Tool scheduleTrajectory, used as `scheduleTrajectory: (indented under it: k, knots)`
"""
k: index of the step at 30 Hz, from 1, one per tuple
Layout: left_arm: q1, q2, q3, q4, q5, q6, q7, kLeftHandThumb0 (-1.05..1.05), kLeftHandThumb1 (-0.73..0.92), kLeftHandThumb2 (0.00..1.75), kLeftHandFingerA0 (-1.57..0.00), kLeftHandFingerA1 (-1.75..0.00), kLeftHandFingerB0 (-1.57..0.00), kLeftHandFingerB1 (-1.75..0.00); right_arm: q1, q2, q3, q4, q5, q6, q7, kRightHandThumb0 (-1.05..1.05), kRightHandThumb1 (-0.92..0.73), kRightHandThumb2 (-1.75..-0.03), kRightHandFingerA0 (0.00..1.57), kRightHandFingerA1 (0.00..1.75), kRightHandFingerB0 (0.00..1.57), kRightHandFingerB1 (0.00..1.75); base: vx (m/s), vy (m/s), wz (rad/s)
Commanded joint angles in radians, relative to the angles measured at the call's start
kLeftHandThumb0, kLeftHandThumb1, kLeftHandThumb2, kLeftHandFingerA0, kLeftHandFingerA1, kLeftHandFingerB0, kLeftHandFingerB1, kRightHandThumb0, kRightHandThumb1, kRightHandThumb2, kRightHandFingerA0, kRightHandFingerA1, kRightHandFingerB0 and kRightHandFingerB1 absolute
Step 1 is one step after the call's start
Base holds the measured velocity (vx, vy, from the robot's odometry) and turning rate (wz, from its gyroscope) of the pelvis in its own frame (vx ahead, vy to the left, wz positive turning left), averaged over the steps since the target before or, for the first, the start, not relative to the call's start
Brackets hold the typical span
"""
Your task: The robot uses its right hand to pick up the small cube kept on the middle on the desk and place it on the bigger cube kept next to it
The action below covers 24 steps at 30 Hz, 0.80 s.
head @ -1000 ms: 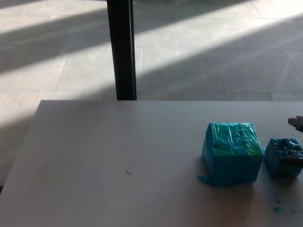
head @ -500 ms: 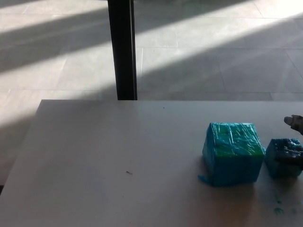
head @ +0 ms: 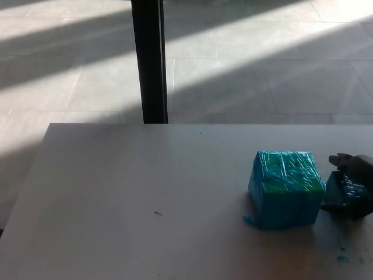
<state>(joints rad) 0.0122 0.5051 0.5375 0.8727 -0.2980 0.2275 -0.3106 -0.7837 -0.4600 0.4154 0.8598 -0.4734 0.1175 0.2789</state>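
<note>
At the counter's (head: 116,192) right edge, the right hand (head: 354,185) wraps its fingers (head: 341,159) around the small blue cube (head: 338,188), just beside the bigger cube (head: 285,188).

Grey tile floor (head: 262,76) at top, sun stripes across. Black post (head: 149,61) upper middle. White desk (head: 134,198) below.

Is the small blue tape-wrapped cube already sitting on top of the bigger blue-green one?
No, the small blue tape-wrapped cube sits on the white desk beside the bigger blue-green cube, with the right hand around it.
</note>
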Motion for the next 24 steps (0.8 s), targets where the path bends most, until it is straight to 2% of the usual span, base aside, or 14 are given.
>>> scheduleTrajectory:
  k: [1,2,5,6,7,8,9,10,11,12,15,16,21,24]
  knots:
    - [-0.004,0.024,-0.004,-0.003,-0.003,0.003,-0.001,-0.87,0.62,1.01,-0.3,-0.55,-0.2,-0.47,-0.012,0.017,-0.001,0.011,-0.016,0.008,0.0,-0.84,-0.5,-0.84,0.0,0.01,0.0,0.0,0.0,0.0,0.0]
    - [-0.001,0.022,-0.003,-0.013,-0.006,0.005,-0.002,-0.88,0.81,0.64,-0.35,-0.46,-0.25,-0.34,-0.029,0.013,0.033,0.023,-0.05,0.042,0.037,-0.74,-0.43,-0.73,0.0,0.06,0.0,0.02,0.0,0.0,0.0]
    - [0.001,0.023,0.0,-0.022,-0.009,0.01,-0.001,-0.89,0.8,0.65,-0.35,-0.47,-0.25,-0.34,-0.046,0.005,0.07,0.043,-0.074,0.059,0.085,-0.55,-0.28,-0.64,0.0,0.19,0.0,0.09,0.0,0.0,0.0]
    - [-0.006,0.025,0.002,-0.011,-0.01,0.011,0.004,-0.89,0.81,0.64,-0.36,-0.47,-0.26,-0.34,-0.061,0.0,0.098,0.065,-0.096,0.072,0.116,-0.38,-0.35,-0.65,0.0,0.55,0.0,0.13,0.0,0.0,0.0]
    - [-0.016,0.029,0.004,0.001,-0.008,0.007,0.01,-0.87,0.62,1.01,-0.31,-0.55,-0.21,-0.46,-0.073,-0.019,0.138,0.096,-0.125,0.066,0.16,-0.22,-0.42,-0.52,0.0,1.02,0.0,0.3,0.0,0.0,0.0]
    - [-0.016,0.028,0.008,-0.003,-0.015,0.016,0.006,-0.88,0.81,0.65,-0.35,-0.47,-0.26,-0.34,-0.077,-0.032,0.166,0.109,-0.145,0.062,0.18,-0.17,-0.42,-0.59,0.01,0.68,0.09,0.21,0.0,0.0,0.0]
    - [-0.022,0.03,0.007,0.013,-0.011,0.007,0.006,-0.9,0.81,0.64,-0.35,-0.47,-0.26,-0.34,-0.078,-0.045,0.195,0.115,-0.168,0.065,0.186,-0.19,-0.48,-0.53,0.06,0.8,0.11,0.29,0.0,0.0,0.0]
    - [-0.019,0.029,0.005,0.005,-0.011,0.011,0.006,-0.9,0.62,1.02,-0.3,-0.55,-0.21,-0.47,-0.07,-0.06,0.201,0.108,-0.169,0.051,0.186,-0.18,-0.47,-0.54,0.1,0.81,0.17,0.29,0.0,0.0,0.0]
    - [-0.012,0.031,0.002,-0.004,-0.009,0.012,-0.003,-0.91,0.81,0.65,-0.32,-0.47,-0.24,-0.34,-0.065,-0.079,0.221,0.109,-0.183,0.024,0.181,-0.14,-0.32,-0.84,0.27,0.69,0.1,0.49,0.0,0.0,0.0]
    - [-0.011,0.031,0.003,-0.003,-0.01,0.014,-0.001,-0.89,0.63,1.02,-0.3,-0.55,-0.21,-0.47,-0.071,-0.098,0.256,0.114,-0.208,0.02,0.209,-0.3,-0.5,-0.54,0.16,0.81,0.25,0.4,0.0,0.0,0.0]
    - [-0.012,0.029,0.006,0.003,-0.013,0.016,0.002,-0.87,0.63,1.02,-0.31,-0.55,-0.21,-0.47,-0.072,-0.119,0.288,0.106,-0.215,0.018,0.219,-0.3,-0.54,-0.55,0.19,0.85,0.28,0.44,0.0,0.0,0.0]
    - [-0.012,0.028,0.002,0.005,-0.008,0.008,0.003,-0.88,0.82,0.65,-0.36,-0.47,-0.26,-0.34,-0.075,-0.12,0.293,0.114,-0.215,0.021,0.222,-0.32,-0.57,-0.56,0.19,0.78,0.27,0.42,0.0,0.0,0.0]
    - [-0.019,0.024,0.013,0.014,-0.017,0.005,0.007,-0.86,0.82,0.65,-0.36,-0.49,-0.28,-0.36,-0.062,-0.101,0.3,0.136,-0.217,0.045,0.195,-0.3,-0.56,-0.6,0.0,1.11,0.27,0.4,0.0,0.0,0.0]
    - [-0.011,0.024,0.005,-0.003,-0.01,0.006,0.004,-0.87,0.83,0.65,-0.36,-0.5,-0.28,-0.36,-0.047,-0.097,0.316,0.11,-0.234,0.021,0.177,-0.2,-0.6,-0.59,0.13,0.93,0.25,0.37,0.0,0.0,0.0]
